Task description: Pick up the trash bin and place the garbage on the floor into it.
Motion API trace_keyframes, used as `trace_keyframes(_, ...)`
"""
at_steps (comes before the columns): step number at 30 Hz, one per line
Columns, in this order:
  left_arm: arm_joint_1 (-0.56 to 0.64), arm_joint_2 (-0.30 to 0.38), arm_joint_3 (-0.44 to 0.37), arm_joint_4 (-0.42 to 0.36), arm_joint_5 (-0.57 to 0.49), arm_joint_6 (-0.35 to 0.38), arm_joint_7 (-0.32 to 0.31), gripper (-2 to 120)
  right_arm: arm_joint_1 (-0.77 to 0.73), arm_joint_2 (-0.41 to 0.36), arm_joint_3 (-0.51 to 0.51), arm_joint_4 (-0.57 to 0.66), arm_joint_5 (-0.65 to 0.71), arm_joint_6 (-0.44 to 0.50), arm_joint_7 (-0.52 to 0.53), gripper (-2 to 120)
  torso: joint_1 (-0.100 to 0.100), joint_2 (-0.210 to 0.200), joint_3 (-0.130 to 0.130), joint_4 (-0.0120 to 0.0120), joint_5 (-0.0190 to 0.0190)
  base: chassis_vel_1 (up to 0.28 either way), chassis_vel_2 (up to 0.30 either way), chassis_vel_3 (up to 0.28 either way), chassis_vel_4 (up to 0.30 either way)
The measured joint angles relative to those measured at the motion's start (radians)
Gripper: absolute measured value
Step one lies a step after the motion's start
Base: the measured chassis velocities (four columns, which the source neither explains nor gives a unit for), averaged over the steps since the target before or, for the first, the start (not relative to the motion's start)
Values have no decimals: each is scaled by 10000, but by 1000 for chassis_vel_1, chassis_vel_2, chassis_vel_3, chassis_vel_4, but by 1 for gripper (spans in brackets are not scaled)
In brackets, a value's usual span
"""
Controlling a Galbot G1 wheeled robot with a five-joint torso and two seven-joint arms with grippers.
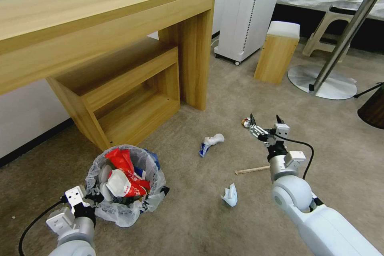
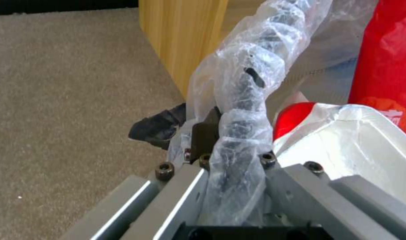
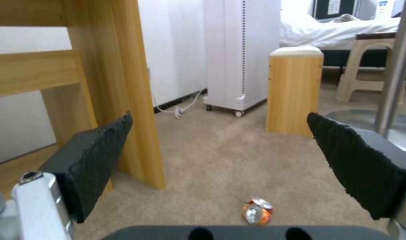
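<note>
The trash bin [image 1: 127,208], lined with a crinkly whitish bag, stands on the beige floor [image 1: 192,228] by the desk shelf, holding red wrappers and white packaging. My left gripper [image 1: 91,199] is shut on its bag-wrapped rim [image 2: 243,100]. My right gripper [image 1: 265,121] hangs open low over the carpet, just right of a crushed can [image 1: 245,122]. The right wrist view has the can [image 3: 257,210] on the carpet ahead of the gripper [image 3: 220,118] and its spread black pads [image 3: 96,156]. More garbage lies about: a blue-white carton with tissue [image 1: 211,143], a wooden stick [image 1: 253,170], a crumpled tissue [image 1: 230,195].
A wooden desk [image 1: 100,12] with a lower shelf unit [image 1: 128,96] stands at the left. Behind are a white wheeled appliance [image 1: 248,8], a small wooden stool [image 1: 278,52], a round table base [image 1: 322,82] and a dark brown bin [image 1: 374,108].
</note>
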Motion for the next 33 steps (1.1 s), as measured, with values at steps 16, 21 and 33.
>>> trace_keyframes(16, 71, 139, -15, -39, -118, 16, -20, 0, -534, -14, 334, 199, -92, -141, -36, 100, -1, 0, -2, 0, 1, -33, 30, 24, -26)
trace_keyframes(21, 94, 160, -49, -89, -153, 12, -20, 0, -540, 2, 294, 191, -128, -142, -37, 100, -1, 0, -1, 1, 1, -162, 169, 158, -186)
trace_keyframes(33, 191, 229, 8, -140, -217, 191, -46, 0, -384, -100, 8, 231, 77, -47, -40, 100, 2, 0, 1, 0, 0, -127, 131, 131, -128)
